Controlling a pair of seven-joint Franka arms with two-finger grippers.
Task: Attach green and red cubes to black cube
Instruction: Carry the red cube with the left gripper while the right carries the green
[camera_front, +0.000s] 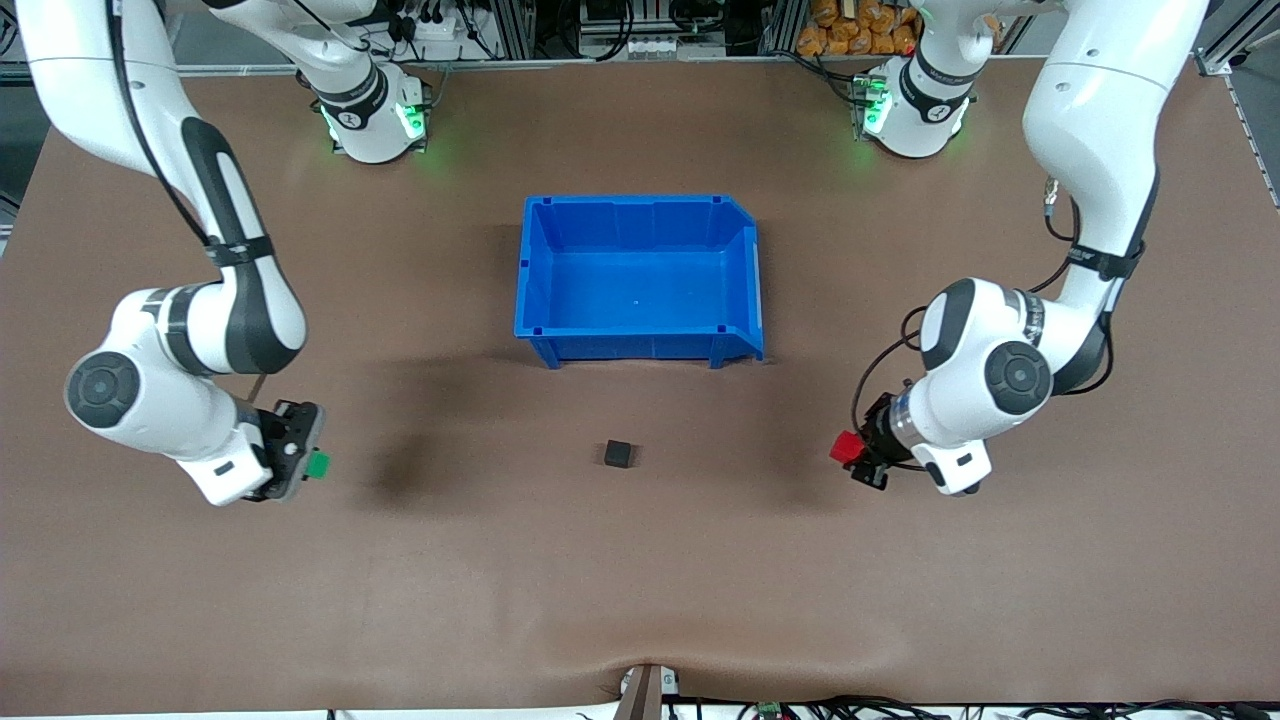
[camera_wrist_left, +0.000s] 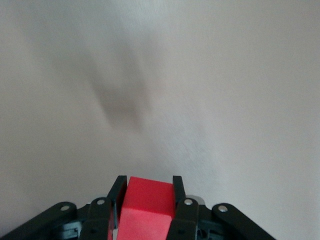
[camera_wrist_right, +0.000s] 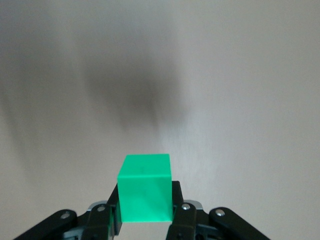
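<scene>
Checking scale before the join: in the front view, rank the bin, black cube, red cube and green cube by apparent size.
1. Bin, by far.
2. Black cube, red cube, green cube: about alike; the coloured two are held and partly hidden, so unranked.

An open blue plastic bin (camera_front: 640, 340) sits mid-width on the brown table (camera_front: 640, 580), toward the bases' edge.
</scene>
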